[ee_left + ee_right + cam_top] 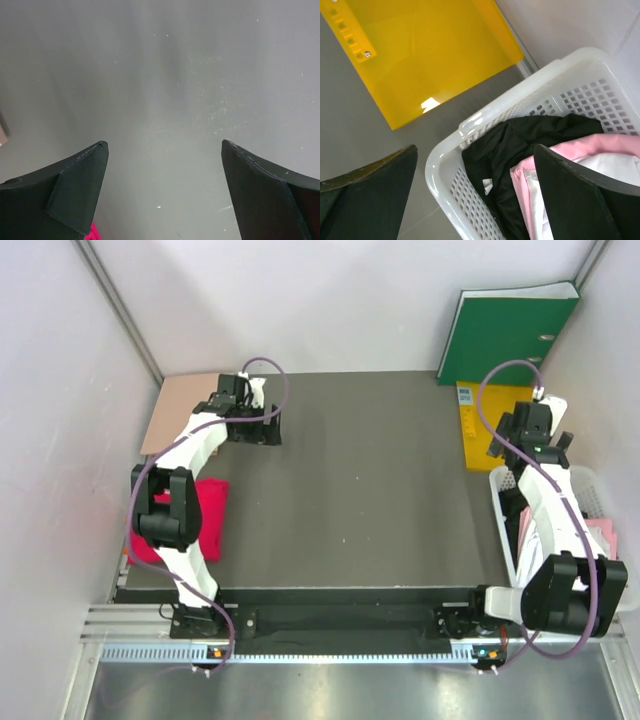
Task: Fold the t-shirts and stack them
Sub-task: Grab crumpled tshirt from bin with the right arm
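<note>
Left gripper (164, 144) and right gripper (475, 147) both stood spread, empty. One crimson t-shirt (212, 515) lay on the table (380, 500), left edge. One pink t-shirt (580, 147), one white t-shirt (620, 164) and one black garment (520, 145) sat in one white basket (485, 117).

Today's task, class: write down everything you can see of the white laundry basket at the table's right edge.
The basket looks like glossy white moulded plastic, with a smooth rounded rim and walls pierced by rows of small rectangular holes. It stands upright at the table's right edge. Inside lie a black garment with a small white logo, pink cloth and white cloth. A yellow sheet lies close by, a strip of table between them.
</note>
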You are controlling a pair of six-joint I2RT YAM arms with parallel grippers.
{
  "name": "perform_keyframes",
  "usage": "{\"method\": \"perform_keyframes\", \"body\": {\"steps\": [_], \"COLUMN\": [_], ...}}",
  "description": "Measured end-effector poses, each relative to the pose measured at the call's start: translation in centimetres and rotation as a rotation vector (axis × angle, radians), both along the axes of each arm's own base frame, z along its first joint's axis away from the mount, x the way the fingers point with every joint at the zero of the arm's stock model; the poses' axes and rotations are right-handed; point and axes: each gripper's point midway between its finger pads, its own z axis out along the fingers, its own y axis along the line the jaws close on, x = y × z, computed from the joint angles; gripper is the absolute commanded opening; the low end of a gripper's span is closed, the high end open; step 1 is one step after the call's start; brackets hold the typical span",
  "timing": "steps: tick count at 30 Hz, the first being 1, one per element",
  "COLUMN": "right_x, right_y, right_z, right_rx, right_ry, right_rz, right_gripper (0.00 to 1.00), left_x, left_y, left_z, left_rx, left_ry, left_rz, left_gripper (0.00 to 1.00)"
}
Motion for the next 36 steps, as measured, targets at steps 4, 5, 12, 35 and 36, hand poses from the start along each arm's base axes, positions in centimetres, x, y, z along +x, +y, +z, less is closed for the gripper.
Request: {"method": "perform_keyframes", "body": {"steps": [4, 5, 12, 35, 36], "right_x": [0.8, 1.2, 3.9, -12.0, -12.4], "right_y": [0.6, 1.1, 7.7, -5.2, -5.3], "right_z": [1.0, 1.4, 4.1, 2.9, 2.5], "right_rx": [-0.009, -0.02, -0.215, -0.037, -0.018], "right_ry": [-0.012, -0.016, 0.012, 0.194, 0.212], "right_rz": [0.043, 0.068, 0.284, -0.285, -0.298], "right_gripper": [1.0, 1.0, 0.98, 0.92, 0.94], "left_x": [0.1, 0.2, 0.7, 0.9, 0.9], "left_y": [0.5, 0.7, 3.1, 4.1, 3.9], "left_z": [0.3, 0.2, 0.0, -0.1, -0.2], "left_rx": [0.02, 0.028, 0.102, -0.078, -0.08], "left_ry": [-0.011, -0.012, -0.015, 0.017, 0.021], "left_rz": [0.019, 0.029, 0.149, 0.209, 0.202], "left_gripper": [0.99, 0.99, 0.99, 0.99, 0.99]}}
